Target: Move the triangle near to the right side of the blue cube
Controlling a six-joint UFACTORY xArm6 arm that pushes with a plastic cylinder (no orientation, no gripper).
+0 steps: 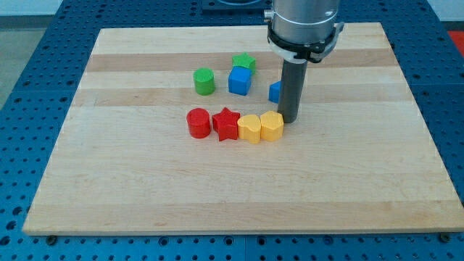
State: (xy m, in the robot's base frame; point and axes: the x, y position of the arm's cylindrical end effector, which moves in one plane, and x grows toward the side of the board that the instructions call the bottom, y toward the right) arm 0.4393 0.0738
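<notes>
The blue cube [240, 80] sits above the board's middle. A second blue block [275, 91], the triangle by the task's wording, lies to the cube's right, mostly hidden behind my rod. My tip [289, 119] rests on the board just right of and below that block, next to the right yellow block [272, 125]. A green star [243, 62] touches the cube's upper edge.
A green cylinder [204, 81] stands left of the cube. A row runs below: red cylinder [198, 122], red star [226, 124], yellow block [249, 128], then the right yellow block. The wooden board [145, 188] lies on a blue perforated table.
</notes>
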